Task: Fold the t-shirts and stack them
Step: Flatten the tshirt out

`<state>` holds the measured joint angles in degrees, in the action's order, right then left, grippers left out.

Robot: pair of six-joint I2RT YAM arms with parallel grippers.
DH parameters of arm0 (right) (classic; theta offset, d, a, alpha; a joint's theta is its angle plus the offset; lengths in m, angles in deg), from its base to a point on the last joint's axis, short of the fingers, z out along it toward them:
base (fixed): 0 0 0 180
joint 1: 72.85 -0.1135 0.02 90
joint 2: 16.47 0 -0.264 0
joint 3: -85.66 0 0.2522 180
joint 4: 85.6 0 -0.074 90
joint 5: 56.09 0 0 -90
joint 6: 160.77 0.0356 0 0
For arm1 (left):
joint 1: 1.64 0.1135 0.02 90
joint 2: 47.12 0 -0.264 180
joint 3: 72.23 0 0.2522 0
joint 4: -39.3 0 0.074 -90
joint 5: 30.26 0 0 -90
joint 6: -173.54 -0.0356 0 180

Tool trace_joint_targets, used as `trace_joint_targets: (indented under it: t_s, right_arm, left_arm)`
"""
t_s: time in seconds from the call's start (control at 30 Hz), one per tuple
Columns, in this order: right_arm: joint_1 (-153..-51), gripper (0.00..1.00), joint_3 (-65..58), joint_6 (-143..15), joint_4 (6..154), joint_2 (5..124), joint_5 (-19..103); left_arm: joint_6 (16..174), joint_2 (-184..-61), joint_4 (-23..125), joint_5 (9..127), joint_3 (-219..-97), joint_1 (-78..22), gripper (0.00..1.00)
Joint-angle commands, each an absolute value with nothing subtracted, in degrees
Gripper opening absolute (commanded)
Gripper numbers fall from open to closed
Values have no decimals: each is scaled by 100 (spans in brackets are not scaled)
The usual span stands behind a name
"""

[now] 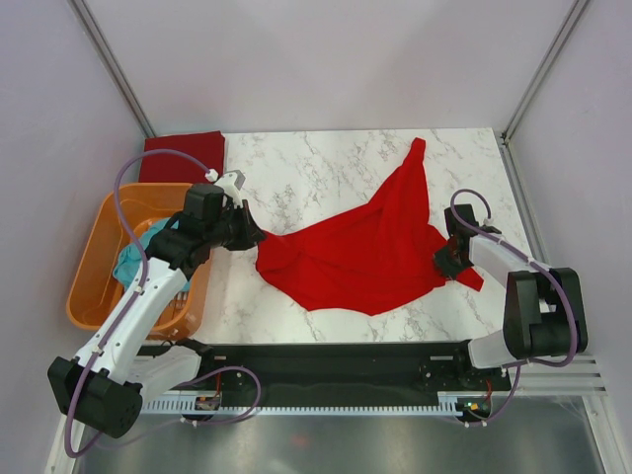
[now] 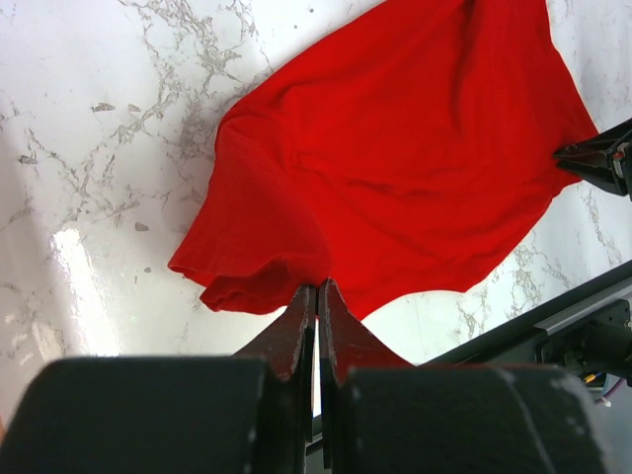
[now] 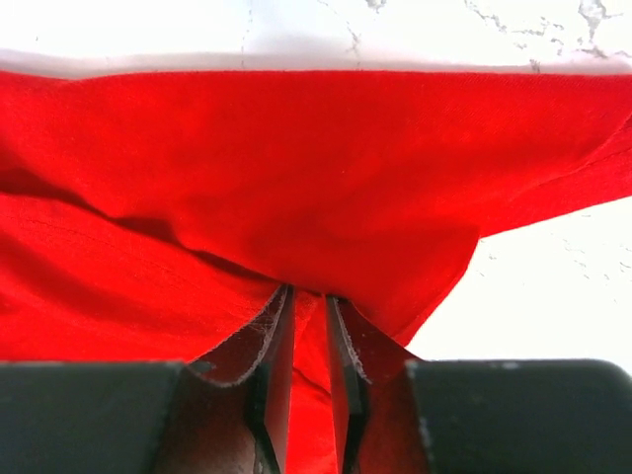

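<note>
Here, from the top view, we see the bright red t-shirt (image 1: 365,252) lying crumpled and spread across the middle and right of the bench (image 1: 316,178), with one long tip reaching toward the far edge. The left gripper (image 1: 257,238) is at the shirt's left end, and the right gripper (image 1: 446,263) is at its right end, near the bench's right edge. The maroon t-shirt (image 1: 183,156) lies folded flat in the far left corner. The orange basket (image 1: 94,286) sits at the bench's left edge, with the teal t-shirt (image 1: 133,262) bunched inside it.

In the left wrist view, we find the left gripper (image 2: 317,294) with its fingers pressed together, pinching the near hem of the bright red t-shirt (image 2: 395,148). The cloth fans out from there over the marble, and the right gripper (image 2: 592,160) shows at its far side.

In the right wrist view, the right gripper (image 3: 307,308) has its jaws drawn close with a fold of the red cloth clamped between them. The shirt fills most of this view, taut along its far edge, with bare bench (image 3: 553,286) to the right.
</note>
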<state>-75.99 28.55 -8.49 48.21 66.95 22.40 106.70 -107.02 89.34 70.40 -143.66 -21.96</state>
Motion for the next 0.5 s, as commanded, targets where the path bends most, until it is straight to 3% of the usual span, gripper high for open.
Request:
trace_joint_targets:
  t_s: [0.0, 0.07, 0.1, 0.17, 0.47]
  right_arm:
    - [-7593, 24, 2936, -731, 4987, 6694, 2099]
    - [-7584, 18, 2936, -740, 4987, 6676, 2082]
    - [-7593, 8, 2945, -749, 4987, 6668, 2055]
    - [-7593, 0, 2945, -749, 4987, 6597, 2029]
    - [-7593, 0, 2621, -1039, 4741, 5913, 1783]
  left_arm:
    - [10815, -10583, 8769, 7046, -14330, -2168, 2]
    - [10815, -10565, 8778, 7038, -14330, -2168, 2]
    - [10815, -10556, 8769, 7038, -14330, -2168, 2]
    - [10823, -10556, 8769, 7029, -14321, -2168, 2]
    - [10902, -10547, 8769, 6976, -14400, -2168, 2]
